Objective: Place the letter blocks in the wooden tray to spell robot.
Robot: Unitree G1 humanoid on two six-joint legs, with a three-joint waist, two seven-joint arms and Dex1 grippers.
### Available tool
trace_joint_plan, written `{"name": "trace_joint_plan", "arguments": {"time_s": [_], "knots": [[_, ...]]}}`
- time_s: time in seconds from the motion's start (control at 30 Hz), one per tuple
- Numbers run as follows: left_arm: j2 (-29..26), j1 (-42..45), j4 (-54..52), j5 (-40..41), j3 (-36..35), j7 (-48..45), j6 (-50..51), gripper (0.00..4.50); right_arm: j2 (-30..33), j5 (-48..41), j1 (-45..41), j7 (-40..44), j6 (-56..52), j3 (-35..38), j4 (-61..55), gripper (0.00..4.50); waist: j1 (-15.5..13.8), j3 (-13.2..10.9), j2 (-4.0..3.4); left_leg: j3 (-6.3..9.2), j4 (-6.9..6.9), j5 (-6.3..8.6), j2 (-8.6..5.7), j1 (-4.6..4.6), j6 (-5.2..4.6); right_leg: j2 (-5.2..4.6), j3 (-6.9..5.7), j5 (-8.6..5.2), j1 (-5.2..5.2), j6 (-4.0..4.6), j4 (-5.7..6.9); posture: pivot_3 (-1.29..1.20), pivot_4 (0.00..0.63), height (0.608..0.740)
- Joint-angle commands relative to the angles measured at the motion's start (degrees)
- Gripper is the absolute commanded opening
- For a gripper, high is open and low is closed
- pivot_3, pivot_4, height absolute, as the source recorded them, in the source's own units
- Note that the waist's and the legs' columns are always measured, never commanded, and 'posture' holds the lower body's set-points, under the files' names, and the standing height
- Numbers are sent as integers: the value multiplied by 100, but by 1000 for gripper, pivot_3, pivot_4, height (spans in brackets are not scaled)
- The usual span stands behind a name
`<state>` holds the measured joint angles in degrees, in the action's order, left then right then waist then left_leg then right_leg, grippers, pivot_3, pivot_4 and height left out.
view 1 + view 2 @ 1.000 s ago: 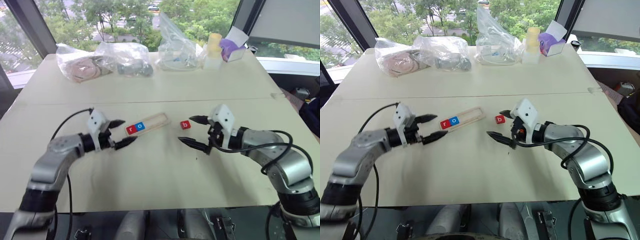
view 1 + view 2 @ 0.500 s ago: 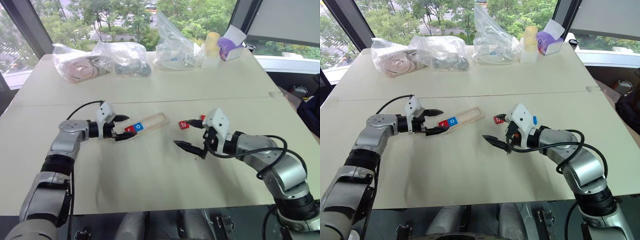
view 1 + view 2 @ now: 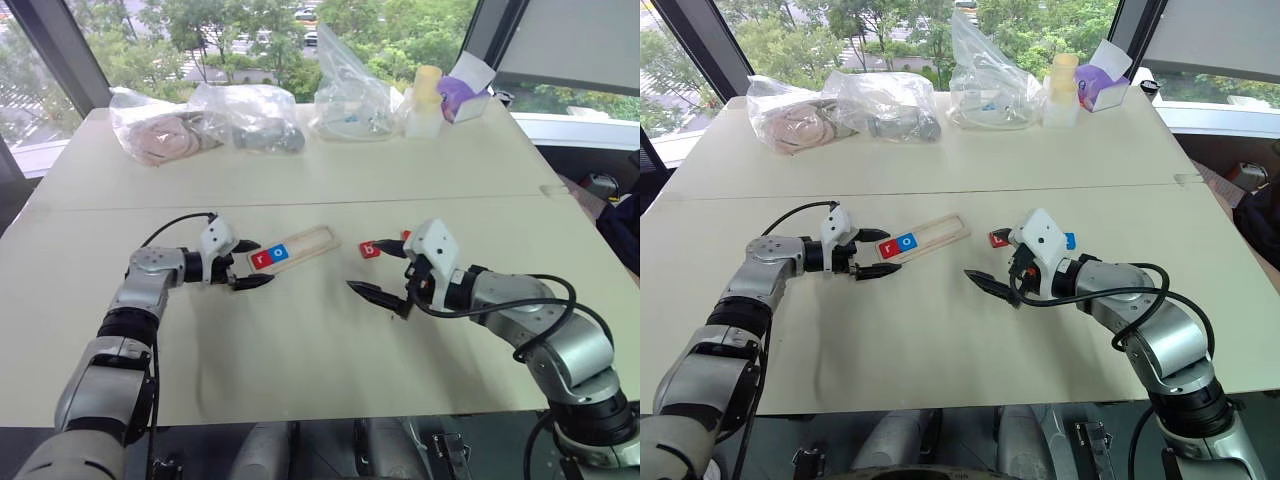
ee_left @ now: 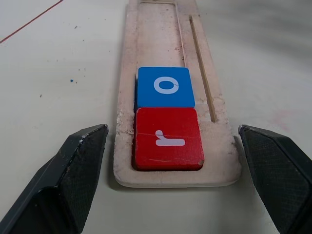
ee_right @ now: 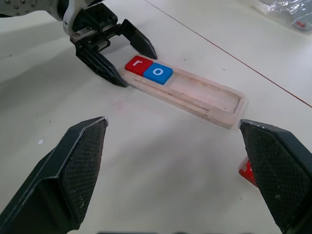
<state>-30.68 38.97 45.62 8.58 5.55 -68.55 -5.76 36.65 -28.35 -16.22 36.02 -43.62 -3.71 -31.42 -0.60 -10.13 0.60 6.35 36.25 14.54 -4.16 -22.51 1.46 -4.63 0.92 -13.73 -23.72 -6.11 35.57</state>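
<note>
Plastic bags [image 3: 205, 120] and small bottle [image 3: 426, 100] far behind wooden tray [image 3: 310, 242]. Red r block [image 4: 168, 139] and blue o block [image 4: 165, 87] sit in tray's end. Red block [image 3: 371, 250] beside tray, half hidden by right gripper [image 3: 385, 265], fingers wide apart, empty. Left gripper [image 3: 248, 264] wide apart around tray end, empty.

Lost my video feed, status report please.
Left gripper open at wooden tray's end; right gripper open, empty. Red r, blue o seated. Red b block loose beside tray. Path clear.
</note>
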Motion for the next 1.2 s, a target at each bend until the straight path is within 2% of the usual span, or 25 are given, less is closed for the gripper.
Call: {"name": "trace_joint_plan", "arguments": {"time_s": [0.03,0.27,0.37,0.4,0.43,0.6,0.73,0.97,1.07,1.2], "knots": [[35,92,242,-154,-17,70,-120,4500,-45,-65,-64,-42,3,75,-261,4452,-5,1,0,0,1,0,0,1,0,0,0,0,2,0,1,0,150,740],[69,96,563,-379,50,156,-410,4500,-42,-41,-92,-44,15,64,-239,4452,1,3,-1,0,7,-1,0,13,0,1,-1,1,10,-2,12,0,150,740],[75,29,637,-489,115,186,-606,3670,-36,-30,-97,-33,26,55,-226,4500,-1,5,-1,1,13,-1,0,15,0,1,0,1,10,-2,24,0,150,740],[79,13,639,-495,122,190,-617,3217,-39,-28,-100,-36,24,49,-226,4500,0,5,-1,1,17,-1,-1,15,1,1,0,1,10,-2,29,0,150,740],[82,4,639,-493,124,192,-619,3121,-41,-25,-105,-39,22,42,-227,4500,1,5,-1,1,19,-1,0,15,1,1,0,1,10,-2,32,0,150,740],[92,-146,502,-465,150,118,-538,3124,-31,-18,-119,-28,15,23,-220,4500,6,7,-2,1,31,-1,0,17,1,2,0,0,12,-2,44,0,150,740],[81,-397,-15,-346,191,-164,-492,3124,-14,-15,-127,-14,17,30,-209,4500,13,8,-4,1,31,-1,0,18,1,2,1,0,12,-2,44,0,150,740],[-54,-1496,-2410,38,536,-804,244,3124,13,2,-176,6,19,28,-154,4500,37,8,-4,-2,19,3,-2,15,-4,-5,11,-1,8,-2,35,0,150,740],[-92,-1789,-3010,68,647,-782,452,3124,18,7,-192,13,17,19,-140,4500,1,8,-5,0,16,2,-1,14,-4,-7,11,-2,6,-1,34,0,150,740],[-108,-1931,-3306,15,749,-705,565,3124,14,8,-218,17,7,6,-127,4500,-8,8,-5,0,16,2,-1,14,-3,-8,10,-3,7,2,33,0,150,740]]}}
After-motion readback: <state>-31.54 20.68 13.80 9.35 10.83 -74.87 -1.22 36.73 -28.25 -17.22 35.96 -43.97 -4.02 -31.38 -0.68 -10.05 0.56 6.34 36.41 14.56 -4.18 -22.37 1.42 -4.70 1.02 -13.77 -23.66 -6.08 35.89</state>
